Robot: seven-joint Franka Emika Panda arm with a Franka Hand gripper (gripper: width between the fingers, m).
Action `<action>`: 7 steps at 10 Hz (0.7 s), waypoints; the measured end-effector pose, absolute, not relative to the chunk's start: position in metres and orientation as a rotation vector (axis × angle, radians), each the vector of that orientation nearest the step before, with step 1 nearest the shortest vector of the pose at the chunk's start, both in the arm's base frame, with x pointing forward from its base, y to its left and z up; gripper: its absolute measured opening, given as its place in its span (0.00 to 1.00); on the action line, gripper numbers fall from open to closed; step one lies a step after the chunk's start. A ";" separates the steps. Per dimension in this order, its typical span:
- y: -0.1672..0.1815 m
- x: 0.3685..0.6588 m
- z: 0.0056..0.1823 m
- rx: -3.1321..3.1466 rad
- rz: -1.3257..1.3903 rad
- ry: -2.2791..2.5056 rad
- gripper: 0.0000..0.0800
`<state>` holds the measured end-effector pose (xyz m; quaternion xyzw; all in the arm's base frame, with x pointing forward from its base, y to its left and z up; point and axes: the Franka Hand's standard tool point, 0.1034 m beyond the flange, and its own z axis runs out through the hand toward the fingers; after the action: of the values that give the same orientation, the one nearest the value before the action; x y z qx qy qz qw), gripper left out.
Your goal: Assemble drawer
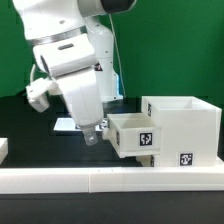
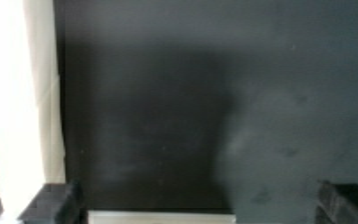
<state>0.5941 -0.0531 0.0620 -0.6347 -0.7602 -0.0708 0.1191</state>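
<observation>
A white drawer case (image 1: pixel 186 122) stands at the exterior view's right. A white drawer box (image 1: pixel 134 136) with marker tags sits partly inside it and sticks out toward the left. My gripper (image 1: pixel 98 135) hangs just left of the drawer box's outer end, low over the black table. In the wrist view the gripper (image 2: pixel 197 208) is open, its dark fingers (image 2: pixel 51 204) wide apart. A strip of white edge (image 2: pixel 158 217) shows between them; I cannot tell which part it belongs to. Nothing is held.
A long white rail (image 1: pixel 110 180) runs along the table's front. The marker board (image 1: pixel 66 125) lies behind the arm. A small white piece (image 1: pixel 3 150) sits at the far left edge. A white band (image 2: pixel 16 100) runs along one side of the wrist view.
</observation>
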 end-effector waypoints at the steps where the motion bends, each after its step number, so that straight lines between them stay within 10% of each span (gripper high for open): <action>1: -0.045 0.595 0.062 -1.855 -0.205 -2.219 0.81; 7: -0.030 0.595 0.062 -1.917 -0.187 -2.154 0.81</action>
<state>0.5952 -0.0301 0.0616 -0.6580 -0.7396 -0.0642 0.1258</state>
